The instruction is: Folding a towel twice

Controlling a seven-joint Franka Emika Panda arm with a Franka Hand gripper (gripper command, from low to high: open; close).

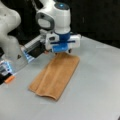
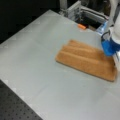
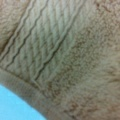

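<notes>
Towel [image 1: 56, 75] folded, long strip | fingers [image 1: 61, 51] at far edge, grip unclear

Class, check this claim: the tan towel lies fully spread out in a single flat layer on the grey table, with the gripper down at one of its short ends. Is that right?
Not quite. The towel is not in a single layer: both front views show it folded into a long narrow strip with layered edges. The rest holds: it lies on the grey table, with the gripper down at one short end.

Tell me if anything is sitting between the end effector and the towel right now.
Nothing visible. The end effector is down at the far end of the towel, which lies as a long folded strip; the wrist view is filled with terry cloth.
</notes>
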